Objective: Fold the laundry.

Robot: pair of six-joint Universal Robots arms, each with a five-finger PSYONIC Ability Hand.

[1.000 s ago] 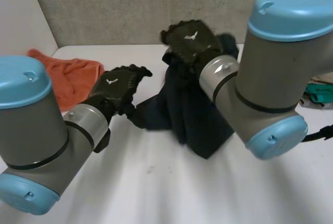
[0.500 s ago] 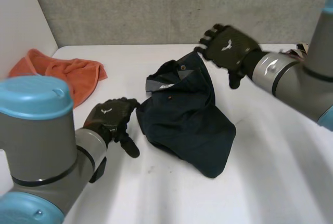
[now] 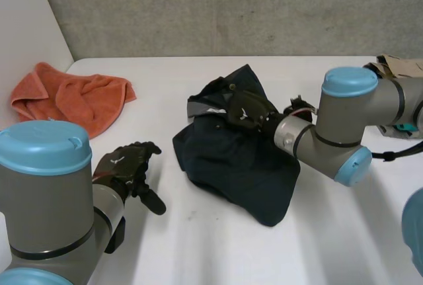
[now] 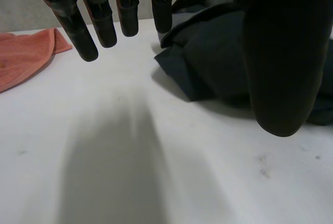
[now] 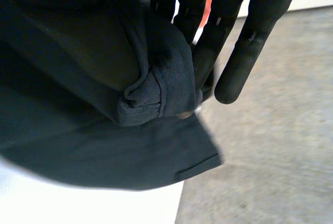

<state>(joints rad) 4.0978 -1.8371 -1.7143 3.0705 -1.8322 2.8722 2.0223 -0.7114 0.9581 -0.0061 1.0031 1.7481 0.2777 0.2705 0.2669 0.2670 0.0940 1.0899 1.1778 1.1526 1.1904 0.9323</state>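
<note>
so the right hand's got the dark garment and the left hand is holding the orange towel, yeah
Not quite: the left hand holds nothing. The left wrist view shows its fingers relaxed over the bare table, the orange towel lying apart. The right hand does have the dark garment.

A navy garment [image 3: 228,162] lies crumpled in a heap — an orange towel [image 3: 82,103] bunched well apart.

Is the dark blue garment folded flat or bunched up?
Bunched up: the dark blue garment lies in an uneven heap, and the right hand pinches a thick fold of it.
</note>
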